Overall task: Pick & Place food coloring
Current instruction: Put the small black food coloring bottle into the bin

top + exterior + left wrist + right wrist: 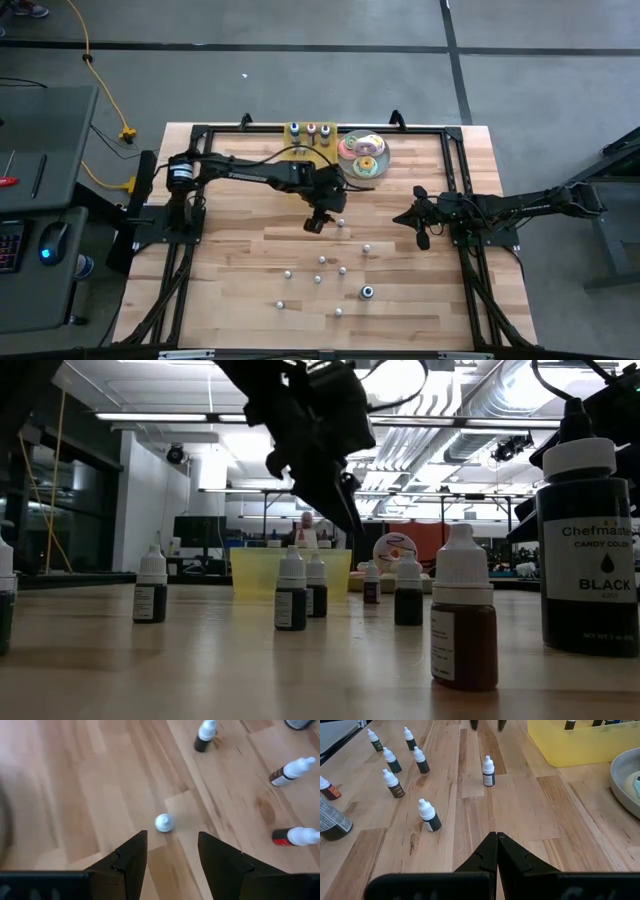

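Several small food coloring bottles with white caps stand upright on the wooden table (230, 260), among them one at the centre (341, 222) and others nearer the front (322, 259). My left gripper (316, 224) hangs open above the table, tilted down, just short of the centre bottle (163, 822), which stands beyond its fingertips (172, 836). The low view shows the same gripper (350, 515) above the bottle row. My right gripper (421, 238) waits shut at the right side and shows shut in its wrist view (497, 838).
A yellow tray (296, 146) holding a few bottles sits at the far edge, with a plate of doughnuts (362, 152) to its right. A larger black bottle (368, 292) stands near the front. A black frame (455, 160) borders the table.
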